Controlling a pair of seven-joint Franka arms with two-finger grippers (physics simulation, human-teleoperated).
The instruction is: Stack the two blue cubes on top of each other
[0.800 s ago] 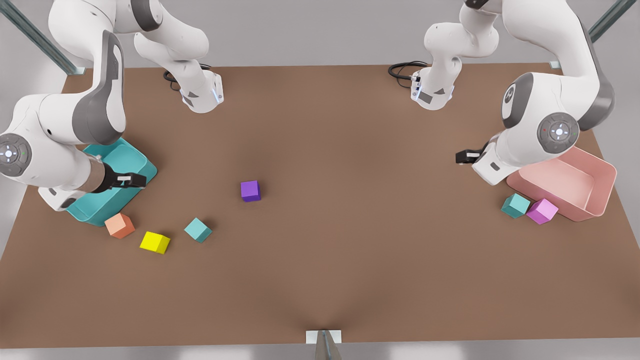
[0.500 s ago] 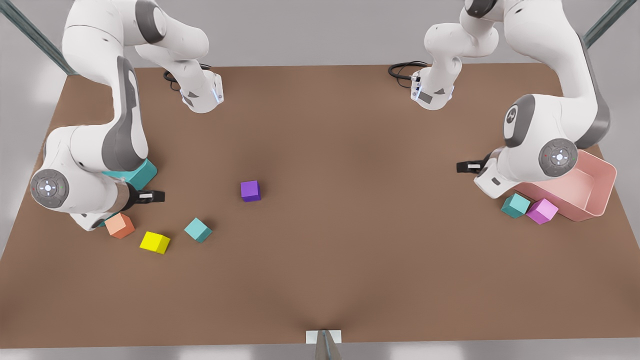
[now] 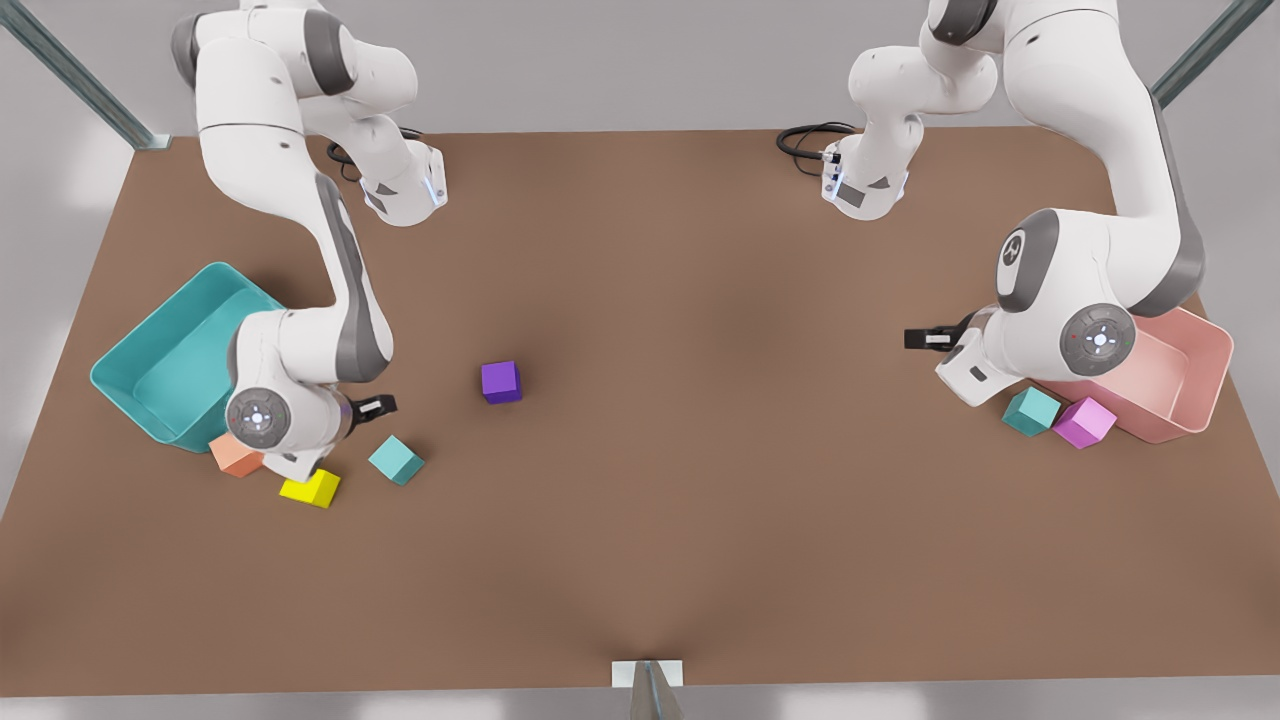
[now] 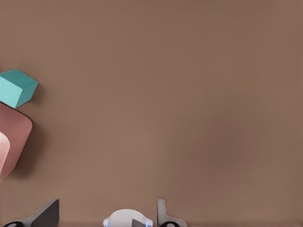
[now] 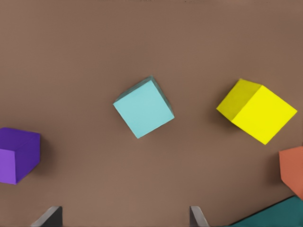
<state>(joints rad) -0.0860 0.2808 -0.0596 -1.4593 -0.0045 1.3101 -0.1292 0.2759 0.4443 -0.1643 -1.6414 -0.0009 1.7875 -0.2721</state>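
- The right hand point(image 3: 375, 405), on the front view's left, hangs above the counter point(image 3: 700, 520) with its fingers spread wide and nothing between them.
- Below it in its wrist view lies the first blue cube point(image 5: 143, 108), turned at an angle to the fingers. In the front view this cube point(image 3: 396, 460) sits just beside the hand.
- Around that cube, all apart from it, are a yellow cube point(image 5: 258, 111), an orange cube point(image 5: 293, 170), a purple cube point(image 5: 16, 153) and the corner of a teal bin point(image 5: 270, 215).
- The left hand point(image 3: 925, 338), on the front view's right, is also wide and empty, and looks to be waiting.
- The second blue cube point(image 3: 1032, 411) lies close to the left hand, just beside a pink cube point(image 3: 1084, 422) and a pink bin point(image 3: 1200, 340).
- The cubes look small, rigid and light, with smooth flat faces.
- A hold across two opposite side faces, about mid-height, seems best, with the wrist turned to square up first.
- A corner grip would likely twist the cube loose.
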